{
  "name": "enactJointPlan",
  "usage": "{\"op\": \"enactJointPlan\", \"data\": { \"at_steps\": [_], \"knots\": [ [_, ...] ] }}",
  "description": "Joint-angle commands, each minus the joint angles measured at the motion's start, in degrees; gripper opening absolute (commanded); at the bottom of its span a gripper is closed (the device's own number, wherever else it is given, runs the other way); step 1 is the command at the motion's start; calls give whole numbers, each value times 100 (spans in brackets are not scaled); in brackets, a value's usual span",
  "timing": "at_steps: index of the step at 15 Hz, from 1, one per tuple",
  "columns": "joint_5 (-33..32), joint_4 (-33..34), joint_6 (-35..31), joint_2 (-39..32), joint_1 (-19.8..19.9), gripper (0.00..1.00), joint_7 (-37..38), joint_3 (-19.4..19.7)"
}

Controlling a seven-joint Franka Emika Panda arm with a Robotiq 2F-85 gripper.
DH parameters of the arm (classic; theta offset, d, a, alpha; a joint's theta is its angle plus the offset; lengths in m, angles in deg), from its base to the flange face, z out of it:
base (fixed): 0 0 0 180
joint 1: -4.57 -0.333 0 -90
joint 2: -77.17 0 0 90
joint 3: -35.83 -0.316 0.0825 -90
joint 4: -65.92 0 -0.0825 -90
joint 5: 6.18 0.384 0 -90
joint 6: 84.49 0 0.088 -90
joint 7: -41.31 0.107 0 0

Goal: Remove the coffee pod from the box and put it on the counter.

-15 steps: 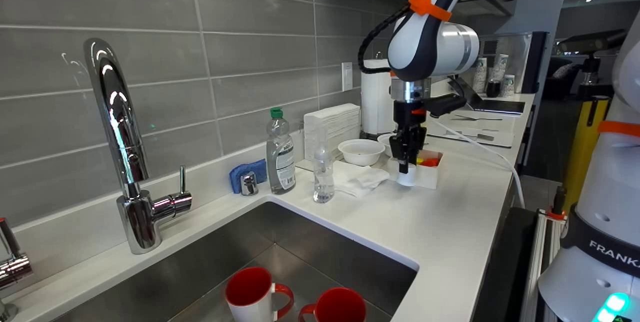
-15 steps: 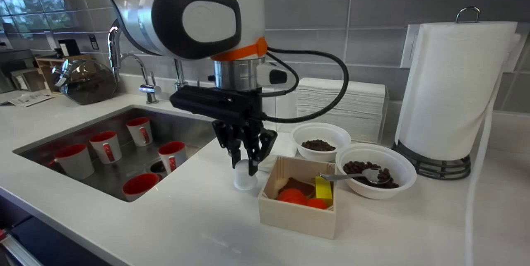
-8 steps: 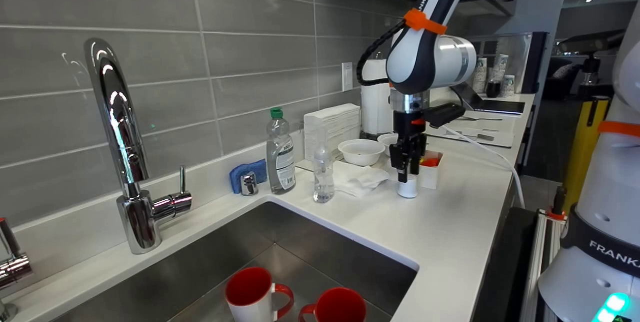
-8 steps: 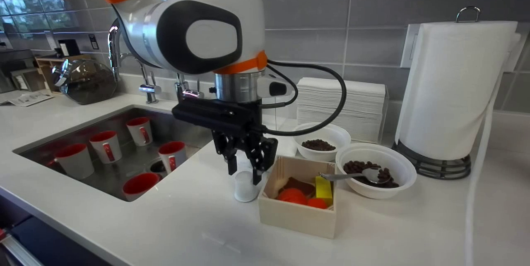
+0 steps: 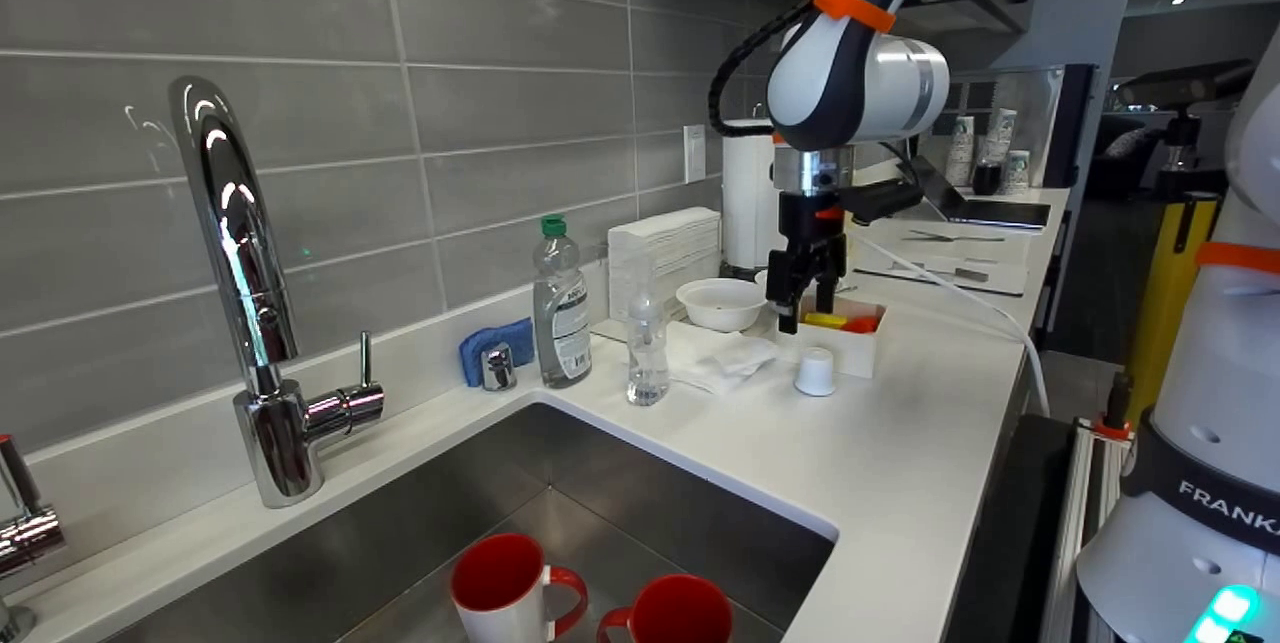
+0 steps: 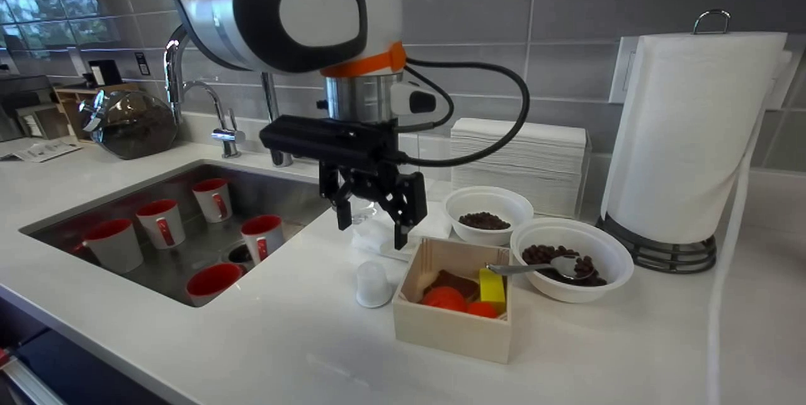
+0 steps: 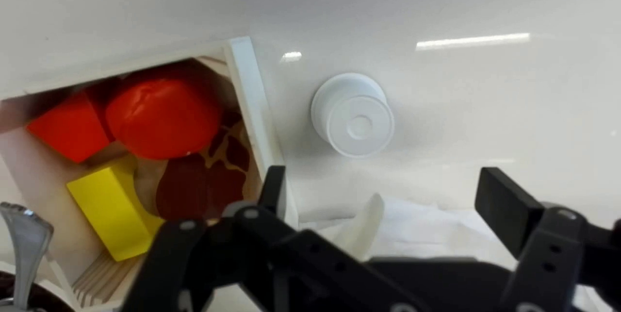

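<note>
The white coffee pod (image 6: pixel 373 285) stands on the white counter (image 6: pixel 283 342), close beside the box (image 6: pixel 450 332) but apart from it. Its narrow end faces up in the wrist view, where the pod (image 7: pixel 358 125) appears beyond the fingertips. Red pieces, a yellow block and a brown piece lie inside the box. Above the pod, my gripper (image 6: pixel 373 236) hangs open in the air with nothing between its fingers. In the wrist view the fingers of the gripper (image 7: pixel 383 183) are spread wide, the left one overlapping the box's edge from this angle.
Two white bowls with dark beans, a near bowl (image 6: pixel 573 295) and a far bowl (image 6: pixel 485 238), stand by the box; a spoon (image 6: pixel 526 270) bridges bowl and box. A crumpled napkin (image 5: pixel 705 348), clear bottle (image 5: pixel 647 358), paper towel roll (image 6: pixel 692 134) and sink (image 5: pixel 680 483) with red-and-white mugs surround this spot.
My gripper came down with the pod between its fingers, the pod came to stand on the counter, and the fingers spread and rose away from it. The box stayed still.
</note>
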Motion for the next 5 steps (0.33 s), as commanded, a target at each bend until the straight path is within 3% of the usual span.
{"op": "enactJointPlan", "data": {
  "at_steps": [1,5],
  "knots": [
    [108,-112,687,878,-57,100,-114,46],
    [77,-50,1221,1379,-68,100,-84,81]
  ]
}}
